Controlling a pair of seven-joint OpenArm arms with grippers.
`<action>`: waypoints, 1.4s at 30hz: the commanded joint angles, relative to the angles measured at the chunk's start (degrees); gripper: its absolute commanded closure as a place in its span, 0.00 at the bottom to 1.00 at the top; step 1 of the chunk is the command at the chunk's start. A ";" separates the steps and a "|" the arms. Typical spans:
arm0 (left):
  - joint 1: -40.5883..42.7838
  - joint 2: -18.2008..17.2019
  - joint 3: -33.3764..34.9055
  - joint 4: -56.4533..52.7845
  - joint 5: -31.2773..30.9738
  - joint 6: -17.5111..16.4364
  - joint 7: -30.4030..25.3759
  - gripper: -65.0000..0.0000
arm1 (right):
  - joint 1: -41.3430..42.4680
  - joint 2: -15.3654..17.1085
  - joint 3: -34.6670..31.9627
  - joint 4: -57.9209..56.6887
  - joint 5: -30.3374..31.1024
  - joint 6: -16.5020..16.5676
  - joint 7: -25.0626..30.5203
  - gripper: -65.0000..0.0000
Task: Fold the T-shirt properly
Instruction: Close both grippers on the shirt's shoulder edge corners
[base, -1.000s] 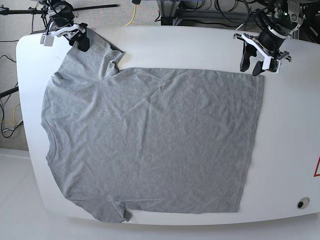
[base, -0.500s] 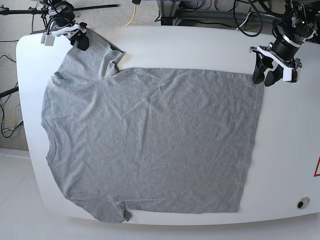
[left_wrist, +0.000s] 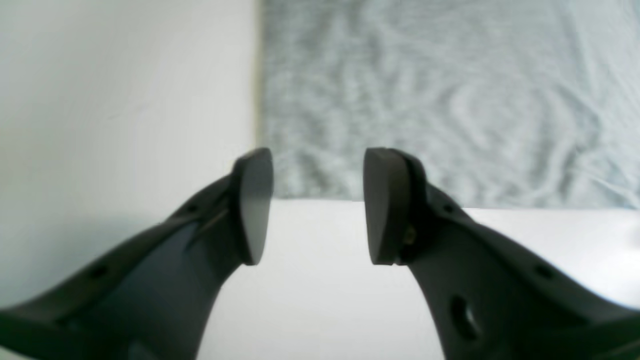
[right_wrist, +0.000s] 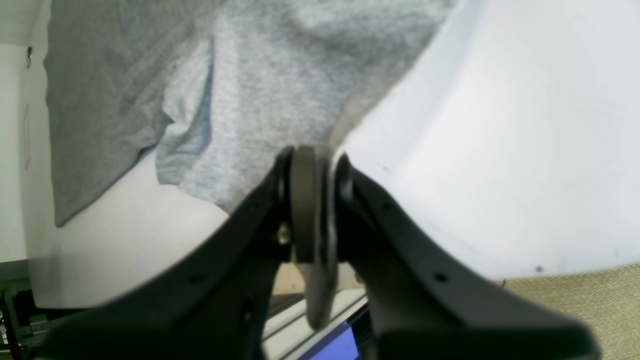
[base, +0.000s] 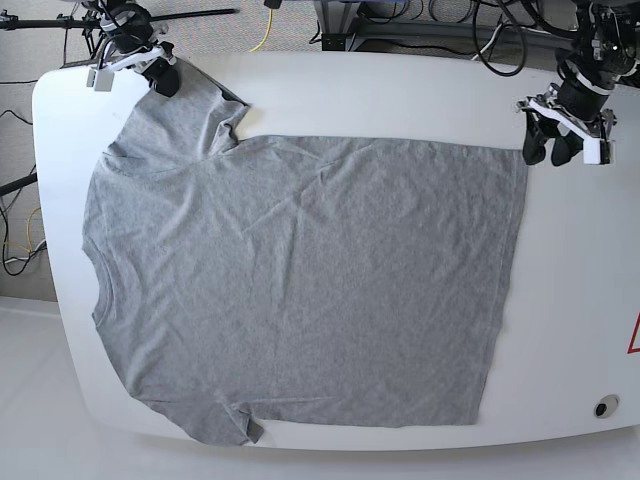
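T-shirt (base: 300, 280) lies flat on your white table (base: 590, 260), plain grey side up, its long axis running across the base view: neck and sleeves toward that view's left, hem toward its right. The far sleeve is bunched and folded over near the armpit. Your right gripper (base: 160, 75) sits at the far left corner, tilted down, and its wrist camera shows the jaws pinched onto the edge of that sleeve, with cloth caught between the pads (right_wrist: 302, 210). Your left gripper (base: 560, 150) hangs just off the far hem corner, over bare table, jaws apart and holding nothing; its wrist view shows the corner just past the fingertips (left_wrist: 255, 205). That view is blurred, so you cannot tell whether the fingertips touch the table.
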 joint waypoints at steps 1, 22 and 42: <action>-0.17 -0.84 -1.09 0.54 -1.32 -0.86 -0.43 0.52 | -0.32 0.49 0.28 0.43 0.06 -0.37 -0.83 0.91; -3.83 -0.62 -4.64 -3.02 -3.49 -5.33 2.14 0.47 | -0.05 0.47 0.20 0.86 -0.76 -0.36 -1.21 0.90; -8.91 -0.60 -0.50 -13.00 -1.95 -5.34 3.07 0.45 | 0.42 0.43 -0.25 0.63 -1.40 -0.40 -1.51 0.98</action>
